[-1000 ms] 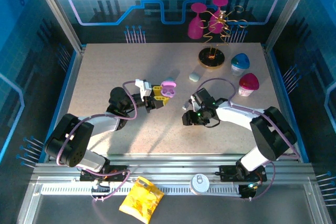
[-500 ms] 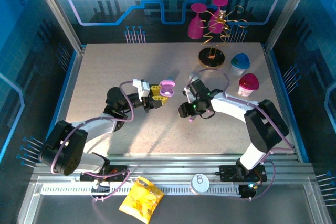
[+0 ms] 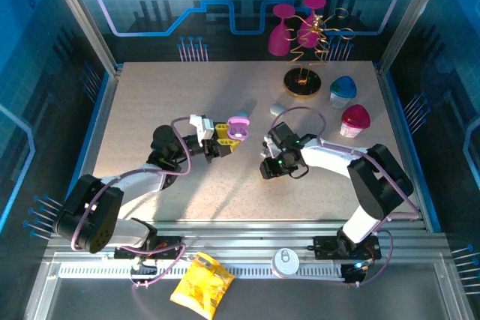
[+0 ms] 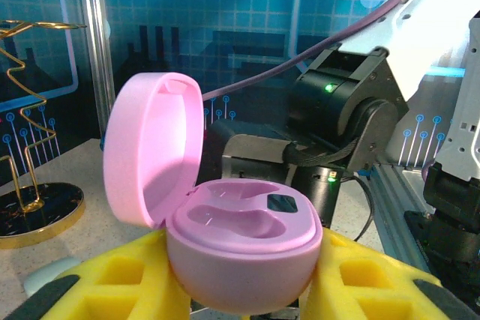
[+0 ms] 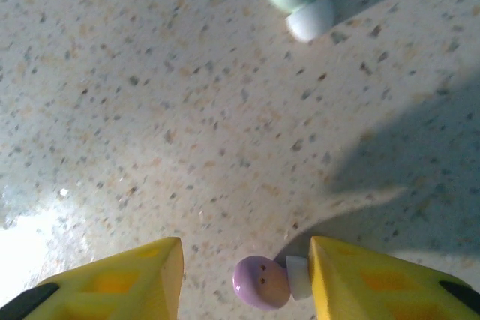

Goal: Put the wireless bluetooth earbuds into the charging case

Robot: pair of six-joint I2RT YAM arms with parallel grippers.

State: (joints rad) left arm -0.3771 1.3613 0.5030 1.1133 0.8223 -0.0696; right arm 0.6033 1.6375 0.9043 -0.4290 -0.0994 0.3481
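On the counter (image 5: 187, 110) inside my spread right end effector (image 5: 241, 264): purple earbud (image 5: 262, 282) | left end effector (image 4: 241, 279) pinching pink case (image 4: 240, 241)

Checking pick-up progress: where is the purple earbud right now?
Right wrist view: the purple earbud lies on the table between the open fingers of the right gripper.
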